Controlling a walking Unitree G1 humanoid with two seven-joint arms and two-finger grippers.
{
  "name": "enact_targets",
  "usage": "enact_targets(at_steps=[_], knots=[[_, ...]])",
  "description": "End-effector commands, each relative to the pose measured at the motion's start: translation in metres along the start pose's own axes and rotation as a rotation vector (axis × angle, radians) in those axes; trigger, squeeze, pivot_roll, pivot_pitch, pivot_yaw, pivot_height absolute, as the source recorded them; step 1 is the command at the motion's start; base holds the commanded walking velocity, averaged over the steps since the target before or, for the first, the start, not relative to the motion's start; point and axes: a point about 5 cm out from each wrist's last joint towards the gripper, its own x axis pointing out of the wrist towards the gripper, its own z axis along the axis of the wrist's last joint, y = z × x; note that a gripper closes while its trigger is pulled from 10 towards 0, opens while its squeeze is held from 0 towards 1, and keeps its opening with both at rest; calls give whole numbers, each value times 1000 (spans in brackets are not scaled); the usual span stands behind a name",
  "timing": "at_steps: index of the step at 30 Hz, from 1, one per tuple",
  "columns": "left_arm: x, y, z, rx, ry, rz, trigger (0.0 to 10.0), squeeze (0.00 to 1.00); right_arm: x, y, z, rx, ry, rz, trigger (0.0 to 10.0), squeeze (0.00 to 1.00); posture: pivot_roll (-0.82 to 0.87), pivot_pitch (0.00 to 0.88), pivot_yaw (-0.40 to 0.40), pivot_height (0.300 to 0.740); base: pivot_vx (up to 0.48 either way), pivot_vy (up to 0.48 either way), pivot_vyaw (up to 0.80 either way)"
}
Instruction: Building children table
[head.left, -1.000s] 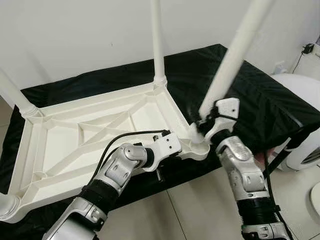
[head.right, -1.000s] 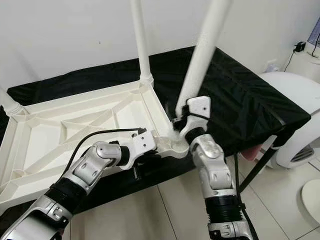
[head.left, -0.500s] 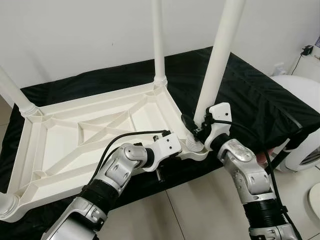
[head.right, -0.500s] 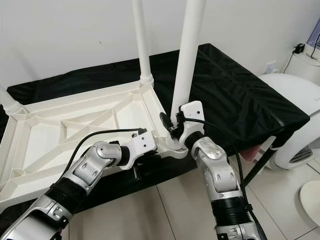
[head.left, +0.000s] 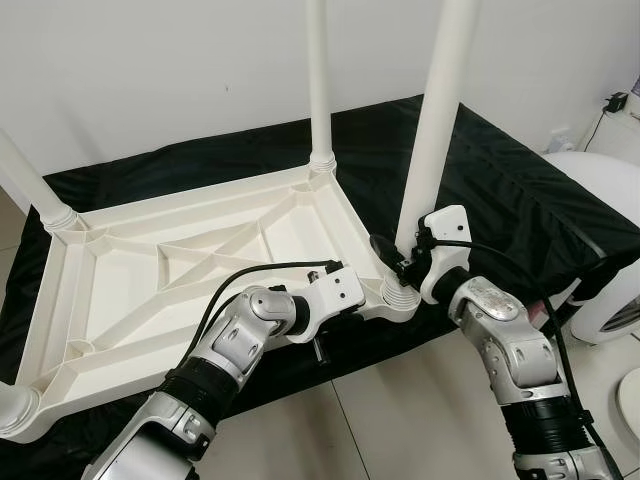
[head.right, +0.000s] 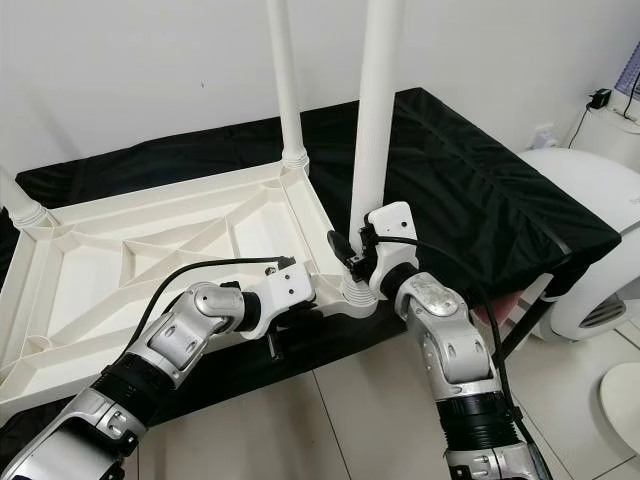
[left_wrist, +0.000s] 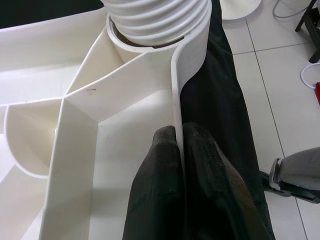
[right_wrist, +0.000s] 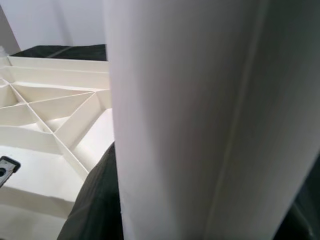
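Tabletop, white ribbed plastic, lay inverted on black cloth. My left gripper pinched its thin rim; my right gripper clasped the smooth round leg.

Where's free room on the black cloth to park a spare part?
Most room: the black cloth to the right of the upturned tabletop, out to its right edge. A narrow strip runs behind the tabletop along the wall. The near right corner is crowded: the left hand pinches the rim, and the right hand grips the leg.
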Motion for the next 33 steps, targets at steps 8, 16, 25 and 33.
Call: enact_targets(at_steps=[8,16,25,33], knots=[[-2,1,-13,-17,37,40,10000,0,3,9,-12,-14,44,43,10000,0,-127,91,69,740,0,0,0],[-2,1,-13,-17,36,43,10000,0,2,9,-20,-1,57,24,10000,0,-127,88,64,740,0,0,0],[-3,0,-12,-14,33,42,10000,0,-1,8,-29,29,82,4,10000,0,-127,86,65,740,0,0,0],[-2,-2,-12,-12,30,36,10000,0,-3,2,-45,50,118,-50,10000,0,-130,84,65,740,0,0,0]])
